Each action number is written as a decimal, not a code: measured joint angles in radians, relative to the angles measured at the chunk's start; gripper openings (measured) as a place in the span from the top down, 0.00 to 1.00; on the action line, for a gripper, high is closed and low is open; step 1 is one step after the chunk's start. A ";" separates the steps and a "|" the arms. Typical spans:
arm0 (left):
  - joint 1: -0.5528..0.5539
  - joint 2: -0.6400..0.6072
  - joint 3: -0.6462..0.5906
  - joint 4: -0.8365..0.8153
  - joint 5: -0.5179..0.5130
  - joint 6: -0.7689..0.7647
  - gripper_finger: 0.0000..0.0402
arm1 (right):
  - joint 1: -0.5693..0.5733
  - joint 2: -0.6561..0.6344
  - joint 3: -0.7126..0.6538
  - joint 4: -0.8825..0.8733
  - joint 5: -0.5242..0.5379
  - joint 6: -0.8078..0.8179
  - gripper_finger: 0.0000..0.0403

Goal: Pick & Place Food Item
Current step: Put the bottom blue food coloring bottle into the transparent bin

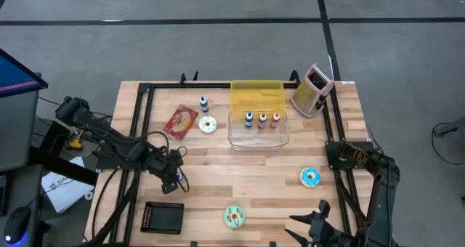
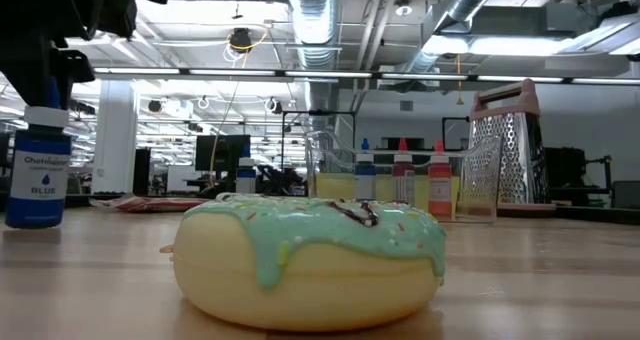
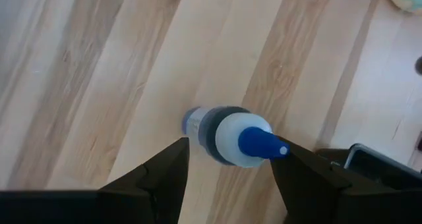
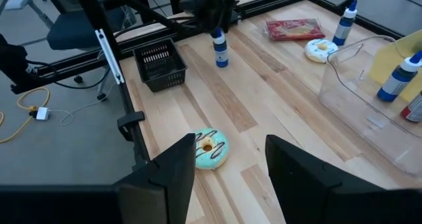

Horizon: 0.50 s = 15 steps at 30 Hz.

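A small bottle with a blue cap (image 3: 227, 133) stands upright on its base on the wood table (image 1: 218, 174), left of the middle. My left gripper (image 3: 227, 165) points down over it, open, one finger on each side of the cap; the low view shows the blue bottle (image 2: 37, 165) under the left gripper (image 2: 50, 75). A green-iced donut (image 1: 234, 216) lies near the front edge, a blue-iced donut (image 1: 310, 176) at the right, a white donut (image 1: 208, 124) beside a red snack packet (image 1: 180, 121). My right gripper (image 4: 231, 174) hangs open above the near right corner.
A clear bin (image 1: 259, 127) with three small bottles stands at the middle back, a yellow sheet (image 1: 256, 93) behind it. A metal grater (image 1: 314, 89) is at the far right, another blue bottle (image 1: 203, 102) at the back, a black basket (image 1: 163, 216) at the near left.
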 joint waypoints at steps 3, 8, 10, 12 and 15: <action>0.000 0.036 0.000 0.014 -0.006 0.027 0.49 | 0.000 0.000 0.000 0.000 0.000 0.000 0.57; 0.006 0.075 -0.002 -0.012 -0.048 0.038 0.49 | 0.000 0.000 0.000 0.003 -0.001 0.000 0.57; 0.007 0.078 -0.008 -0.047 -0.052 0.039 0.49 | -0.001 0.000 0.000 0.007 -0.001 0.000 0.57; 0.007 0.071 -0.008 -0.022 -0.067 0.047 0.49 | -0.001 0.000 0.000 0.009 -0.001 0.000 0.57; 0.007 0.053 -0.005 -0.023 -0.085 0.047 0.49 | -0.001 0.000 0.000 0.014 -0.001 0.000 0.57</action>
